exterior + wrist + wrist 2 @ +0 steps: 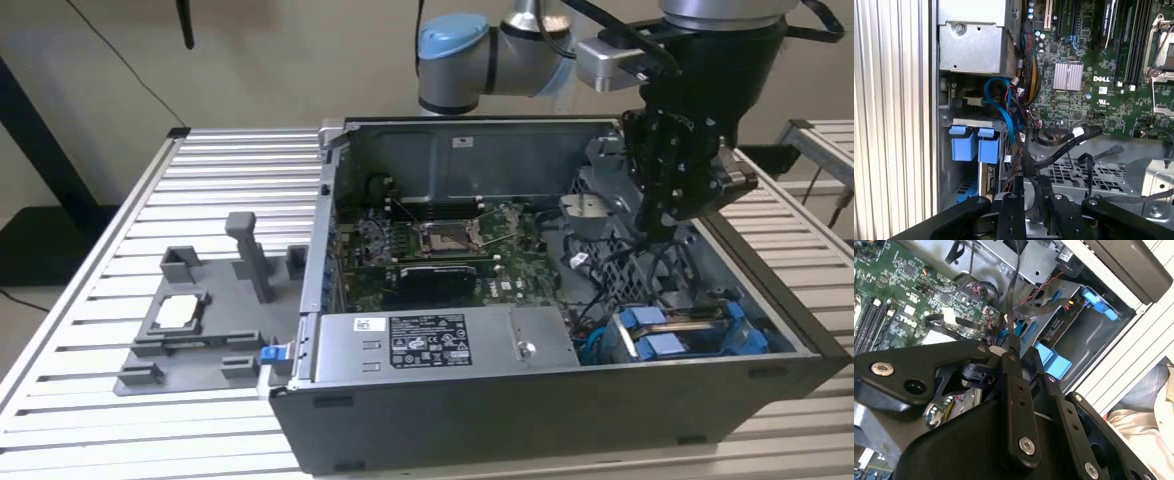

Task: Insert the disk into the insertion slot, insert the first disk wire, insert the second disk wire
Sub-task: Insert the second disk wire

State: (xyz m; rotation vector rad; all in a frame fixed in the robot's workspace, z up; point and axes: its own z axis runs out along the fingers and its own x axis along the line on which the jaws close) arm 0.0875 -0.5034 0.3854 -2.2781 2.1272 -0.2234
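Observation:
The disk, framed by its blue carrier, lies in the insertion slot at the case's front corner on the exterior view's right. Its blue handle tabs stick out of the grey metal cage and show in both wrist views. My gripper hangs inside the case, behind the disk and above it. Its fingers are partly open around a thin black disk wire that runs away from the tips. That wire loops over to a black plug near the motherboard's edge.
The open computer case stands on a slatted metal table. A grey power supply fills its front, with the green motherboard behind. On the exterior view's left a grey plastic tray with upright posts carries a small silver chip. Blue, red and black cables crowd around the cage.

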